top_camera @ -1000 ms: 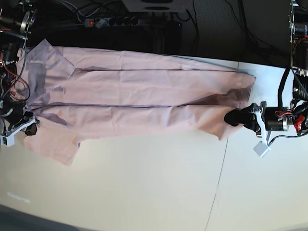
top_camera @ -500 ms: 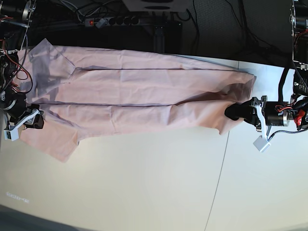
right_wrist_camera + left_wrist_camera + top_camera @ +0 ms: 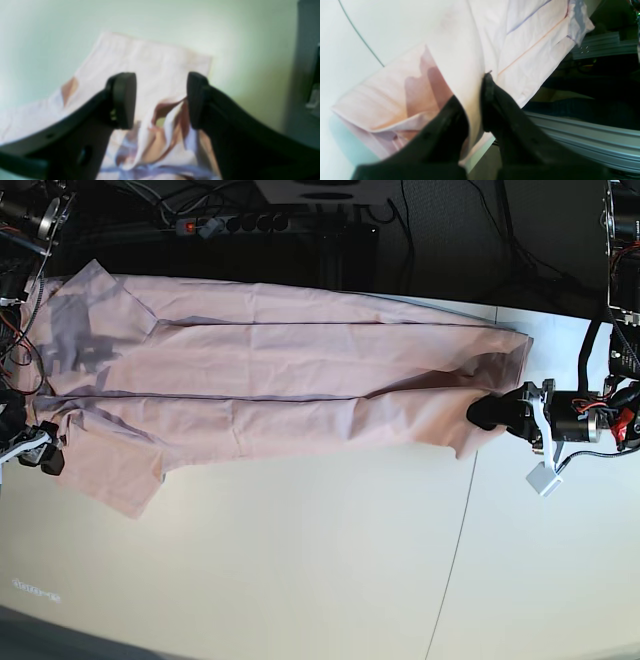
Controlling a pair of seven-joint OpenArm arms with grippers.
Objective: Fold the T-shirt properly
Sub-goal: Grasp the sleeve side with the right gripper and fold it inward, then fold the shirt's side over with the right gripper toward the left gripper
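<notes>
Cloth fills most of my view: the T-shirt (image 3: 290, 380) lies stretched lengthwise across the far half of the white counter (image 3: 300, 570), folded into a long band with creases running along it. One sleeve (image 3: 125, 470) sticks out toward the near side at my right arm's end, and a shadow falls on the far corner there.

My left gripper (image 3: 487, 415) is clenched on the T-shirt's hem end; in the left wrist view (image 3: 475, 110) a fold of pink fabric is pinched between the two black fingers (image 3: 495, 105), and the cloth drapes away from them over the counter edge toward the sleeve end.

My right gripper (image 3: 42, 457) sits at the counter's edge just beside the sleeve end, released. In the right wrist view (image 3: 161, 100) its jaws stand wide apart with nothing between them, and the rumpled sleeve fabric (image 3: 160, 140) lies below, apart from both fingers (image 3: 123, 100).
</notes>
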